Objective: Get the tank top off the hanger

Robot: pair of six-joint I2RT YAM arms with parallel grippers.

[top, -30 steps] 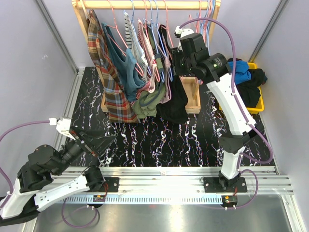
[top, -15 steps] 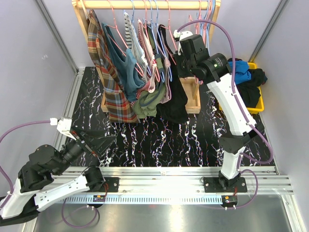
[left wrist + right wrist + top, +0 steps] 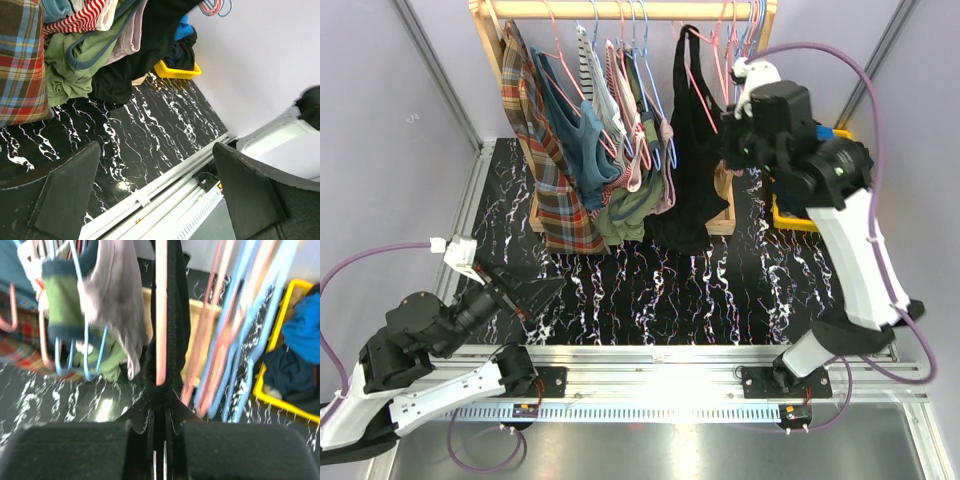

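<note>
right gripper [image 3: 160, 442]: jaws closed on black tank top [image 3: 691, 150] fabric | black tank top: on pink hanger [image 3: 701, 80] under rail [image 3: 620, 10], long axis vertical, lies directly left of right gripper | left gripper [image 3: 157, 185]: jaws wide apart, empty, held well up, well apart | nearer arm: right

Right wrist: you get the hangers [image 3: 160, 315] and the yellow bin [image 3: 264, 382] smeared by blur | tank top [image 3: 176, 315] runs off the top edge, so you cannot see its straps | top view: right arm [image 3: 850, 230] covers most of that bin | left wrist: clothes [image 3: 75, 55] cut off at the top edge
</note>
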